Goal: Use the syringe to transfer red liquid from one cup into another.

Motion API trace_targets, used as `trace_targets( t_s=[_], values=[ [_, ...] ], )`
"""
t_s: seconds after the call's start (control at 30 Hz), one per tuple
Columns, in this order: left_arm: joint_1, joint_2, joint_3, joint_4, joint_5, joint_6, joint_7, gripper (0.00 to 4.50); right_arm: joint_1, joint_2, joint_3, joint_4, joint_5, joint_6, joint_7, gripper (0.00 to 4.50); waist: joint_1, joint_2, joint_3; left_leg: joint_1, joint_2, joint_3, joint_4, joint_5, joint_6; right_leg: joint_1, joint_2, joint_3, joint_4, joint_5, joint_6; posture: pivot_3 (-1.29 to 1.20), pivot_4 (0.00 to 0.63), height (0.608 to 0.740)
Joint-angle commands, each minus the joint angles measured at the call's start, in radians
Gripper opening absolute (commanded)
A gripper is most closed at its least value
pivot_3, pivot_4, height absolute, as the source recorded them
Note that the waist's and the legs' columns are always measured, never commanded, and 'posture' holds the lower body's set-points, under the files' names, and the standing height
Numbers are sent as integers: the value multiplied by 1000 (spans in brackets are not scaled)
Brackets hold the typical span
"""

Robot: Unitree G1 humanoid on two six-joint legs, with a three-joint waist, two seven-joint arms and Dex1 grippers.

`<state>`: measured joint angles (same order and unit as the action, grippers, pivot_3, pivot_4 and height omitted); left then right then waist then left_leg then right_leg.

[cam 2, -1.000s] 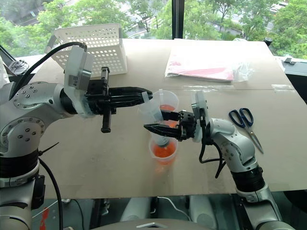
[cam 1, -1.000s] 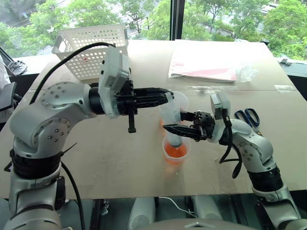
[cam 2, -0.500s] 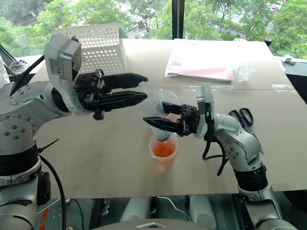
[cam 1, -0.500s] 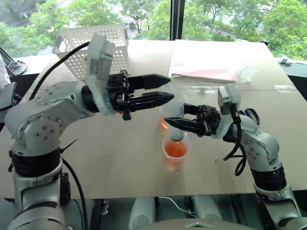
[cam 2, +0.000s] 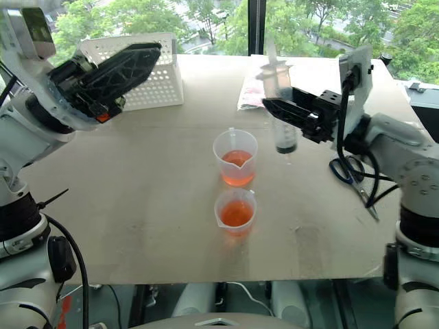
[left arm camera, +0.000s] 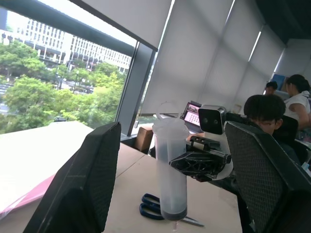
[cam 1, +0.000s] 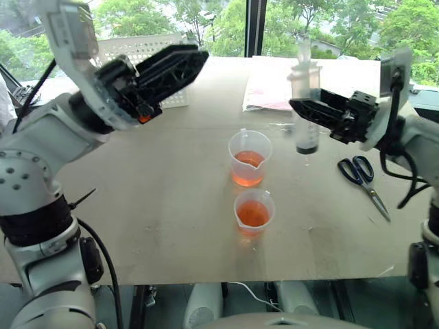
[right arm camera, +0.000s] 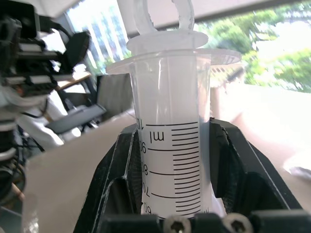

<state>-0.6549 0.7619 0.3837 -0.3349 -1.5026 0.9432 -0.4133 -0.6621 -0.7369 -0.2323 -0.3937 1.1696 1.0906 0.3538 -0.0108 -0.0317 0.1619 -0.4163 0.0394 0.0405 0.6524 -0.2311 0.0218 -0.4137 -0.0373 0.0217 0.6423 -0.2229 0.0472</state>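
My right gripper (cam 1: 306, 111) is shut on the barrel of the syringe (cam 1: 306, 103), holding it upright in the air to the right of the cups, nozzle down. The wrist view shows the barrel's scale marks (right arm camera: 170, 141) between the black fingers. The dark rubber tip sits low in the barrel. The taller spouted cup (cam 1: 250, 159) and the shorter cup (cam 1: 254, 212) in front of it both stand on the table with red liquid (cam 1: 252, 215) inside. My left gripper (cam 1: 184, 65) is raised at the upper left, open and empty, its fingers (left arm camera: 82, 184) wide apart.
Blue-handled scissors (cam 1: 362, 177) lie on the table under my right arm. A white basket (cam 2: 147, 68) stands at the back left, and a red-and-white plastic bag (cam 2: 302, 96) lies at the back. People sit at desks beyond the table (left arm camera: 272, 111).
My left gripper opened, let go of the syringe's top and swung up to the left. My right gripper lifted the syringe out of the shorter cup, up and to the right.
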Motion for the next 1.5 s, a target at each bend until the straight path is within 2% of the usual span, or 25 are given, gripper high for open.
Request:
trace_targets(
  t_s=[0.03, 0.17, 0.3, 0.4, 0.53, 0.7, 0.73, 0.8, 0.9, 1.0, 1.1, 1.17, 1.27, 1.33, 1.5],
  values=[
    [70, 22, 26, -113, 17, -28, -7, 3424, 15, -150, -4, 65, 144, 292, -78, 1422, 0, -1, 0, 0, 0, 2, 0, 0, 0, 0, 0, 0, 0, 0, 0, 0, 150, 740],
    [252, 70, 51, -258, 92, -46, -83, 3424, 88, -205, 25, 47, 82, 343, -90, 1422, -9, -1, 0, 1, 1, 5, -2, 0, 0, -1, 1, 3, -1, 0, -1, 0, 150, 740],
    [492, 154, 137, -335, 147, -45, -288, 3424, 164, -148, 71, 86, -44, 308, -135, 1422, -9, -1, 0, 1, 2, 7, -2, 0, 0, -3, 3, 5, 0, -1, -2, 0, 150, 740],
    [625, 198, 162, -379, 289, -122, -451, 3424, 182, -113, 84, 119, -113, 296, -138, 1422, -2, 0, 0, 1, 2, 7, -1, 0, 0, -2, 2, 5, 0, -2, -4, 0, 150, 740],
    [703, 236, 198, -395, 342, -162, -570, 3424, 171, -89, 111, 173, -192, 293, -122, 1422, 4, 0, 0, 1, 1, 7, 1, 0, 0, -2, 1, 5, 0, -3, -4, 0, 150, 740],
    [749, 263, 186, -397, 430, -236, -698, 3424, 145, -70, 147, 234, -273, 285, -78, 1422, -1, 0, 0, 0, 1, 7, -1, 0, 0, -3, 2, 5, -1, -3, -4, 0, 150, 740],
    [747, 261, 182, -397, 431, -240, -698, 3424, 141, -68, 150, 243, -285, 283, -67, 2222, -2, 0, 0, 0, 2, 8, -2, 0, 0, -4, 2, 5, -1, -3, -4, 0, 150, 740],
    [743, 258, 176, -398, 431, -245, -693, 3424, 136, -68, 155, 253, -306, 282, -42, 2857, -2, 0, 0, 0, 2, 8, -3, 0, 0, -5, 2, 5, -1, -3, -4, 0, 150, 740],
    [737, 251, 164, -398, 424, -249, -674, 3424, 133, -64, 154, 265, -325, 286, -9, 4403, -2, 0, 0, 0, 2, 7, -3, 0, 0, -5, 2, 5, -1, -3, -4, 0, 150, 740],
    [722, 234, 153, -390, 423, -247, -614, 3424, 180, -97, 106, 226, -319, 239, 71, 4478, -2, 0, 0, 0, 2, 7, -3, 0, 0, -5, 2, 6, -1, -3, -4, 0, 150, 740],
    [693, 193, 151, -367, 392, -225, -484, 3424, 299, -175, 38, 119, -318, 108, 230, 4478, 10, 1, 1, -1, 2, 6, -2, 0, 0, -4, 2, 5, -1, -3, -3, 0, 150, 740],
    [693, 154, 159, -354, 381, -220, -408, 3424, 403, -184, -57, 53, -324, -25, 334, 4478, 11, 1, 1, -1, 2, 6, -2, 0, 0, -4, 2, 5, -1, -3, -2, 0, 150, 740],
    [755, 55, 169, -331, 485, -252, -268, 3424, 622, -178, -237, -47, -371, -237, 492, 4478, 10, 1, 0, 1, 2, 6, -3, 0, 1, -2, 2, 5, -2, -3, 4, 0, 150, 740],
    [801, 0, 176, -317, 543, -274, -210, 3424, 739, -171, -308, -65, -420, -343, 559, 4478, 8, 1, 0, 2, 2, 6, -3, 0, 0, -1, 2, 4, -2, -3, 4, 0, 150, 740],
    [959, -83, 209, -286, 667, -353, -212, 3424, 1013, -81, -471, -45, -522, -618, 710, 4478, 5, -1, -1, 3, 2, 6, -1, 0, 0, 0, 2, 4, -2, -5, 0, 0, 150, 740]
  ],
)
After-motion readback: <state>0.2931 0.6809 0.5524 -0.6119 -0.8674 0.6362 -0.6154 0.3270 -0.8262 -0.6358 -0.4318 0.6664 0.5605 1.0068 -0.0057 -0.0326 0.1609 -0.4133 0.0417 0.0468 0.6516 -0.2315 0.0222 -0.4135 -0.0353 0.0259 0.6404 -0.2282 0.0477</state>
